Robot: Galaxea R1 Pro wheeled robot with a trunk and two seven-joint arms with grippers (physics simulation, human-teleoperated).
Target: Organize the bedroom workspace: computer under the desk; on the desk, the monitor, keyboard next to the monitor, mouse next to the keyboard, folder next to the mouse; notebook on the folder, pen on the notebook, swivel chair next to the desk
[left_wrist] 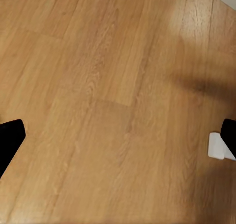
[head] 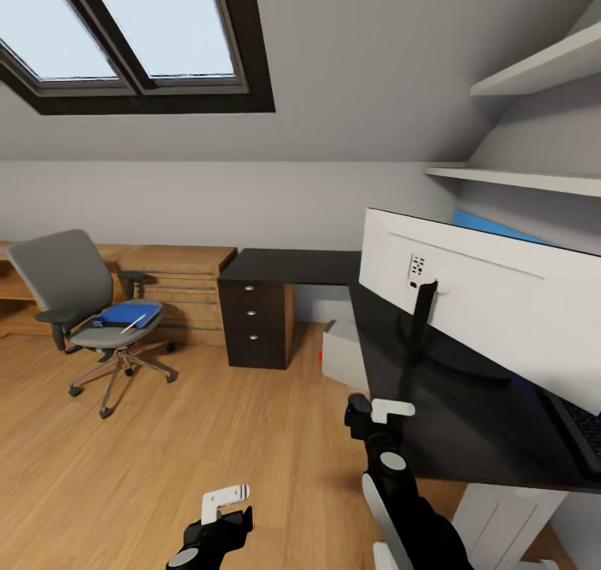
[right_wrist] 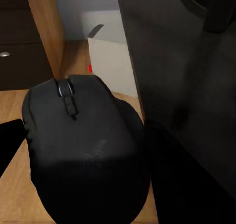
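The right gripper [head: 386, 410] hangs just at the near edge of the black tabletop [head: 467, 436], and its jaws hold a black computer mouse [right_wrist: 83, 150], which in the right wrist view sits between the fingers with its scroll wheel facing the camera. The left gripper [head: 224, 503] hangs lower over the wooden floor [left_wrist: 108, 101], and its jaws stand wide with nothing between them. On the tabletop the white monitor [head: 492, 295] stands upright on its dark stand with its back toward the camera, and a dark keyboard [head: 584, 428] lies just beyond it at the right edge. A white computer case [head: 344, 353] stands on the floor under the tabletop. The grey swivel chair [head: 83, 303] is well apart from the desk, at the left, and on its seat lies a blue folder [head: 129, 314] with a pen [head: 132, 324] on top.
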